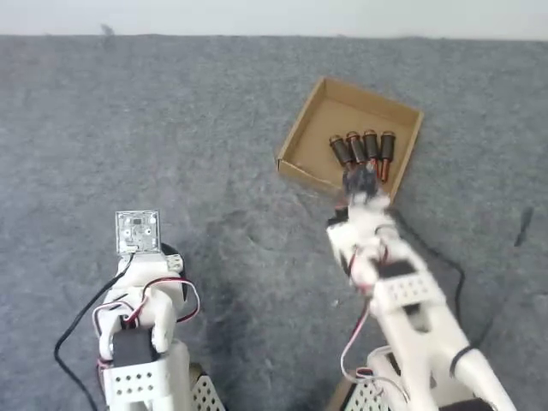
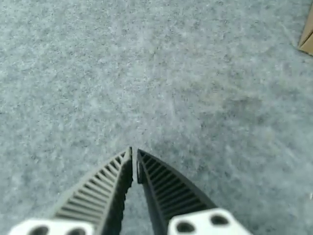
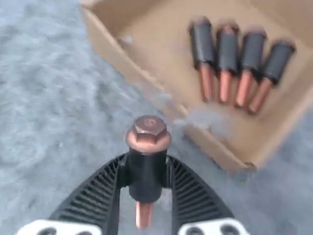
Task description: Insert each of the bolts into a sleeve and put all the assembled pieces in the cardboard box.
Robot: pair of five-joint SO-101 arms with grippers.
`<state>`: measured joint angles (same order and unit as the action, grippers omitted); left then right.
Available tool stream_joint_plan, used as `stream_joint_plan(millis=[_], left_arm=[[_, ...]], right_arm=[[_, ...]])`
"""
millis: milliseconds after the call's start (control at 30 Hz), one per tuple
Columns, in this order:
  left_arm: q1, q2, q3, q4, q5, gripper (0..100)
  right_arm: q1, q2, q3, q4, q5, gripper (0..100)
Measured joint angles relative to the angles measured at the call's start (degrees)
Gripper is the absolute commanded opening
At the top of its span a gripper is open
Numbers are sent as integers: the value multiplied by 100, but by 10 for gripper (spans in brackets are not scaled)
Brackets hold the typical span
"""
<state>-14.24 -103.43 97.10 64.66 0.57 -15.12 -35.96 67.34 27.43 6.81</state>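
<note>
At the 6 o'clock wall of the open brown cardboard box point(image 1: 300, 122): my right gripper point(image 3: 145, 164) hangs, jaws clamped round a black cylindrical sleeve point(image 3: 145, 176) with a copper hex-head bolt point(image 3: 148, 134) through it.
Box position: 1 o'clock on the grey felt bench point(image 1: 128, 111).
Step in hand: drop-off, I judge. I'd clear the wall toward 12 o'clock, lower onto bare cardboard at 9 o'clock of the row, then release gently.
Left gripper point(image 2: 134, 152): at 7 o'clock, jaws closed on nothing.
Count: four sleeved bolts point(image 1: 364, 147) boxed side by side, one held; five bolts, five sleeves, one box.
</note>
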Motion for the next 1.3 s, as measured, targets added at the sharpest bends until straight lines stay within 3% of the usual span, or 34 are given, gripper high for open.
stream_joint_plan(millis=[133,600,967,1133,1300], left_arm=[[0,0,0,0,0,11],[0,0,0,0,-9,11],[0,0,0,0,-9,11],[0,0,0,0,-9,11],[0,0,0,0,-18,11]], right_arm=[[62,545,-1371,1776,-26,6],[941,4009,-6066,4149,-62,6],[932,7033,-10338,5240,-62,14],[923,8431,-11842,5424,-62,132],[905,9240,-13152,6101,-62,107]])
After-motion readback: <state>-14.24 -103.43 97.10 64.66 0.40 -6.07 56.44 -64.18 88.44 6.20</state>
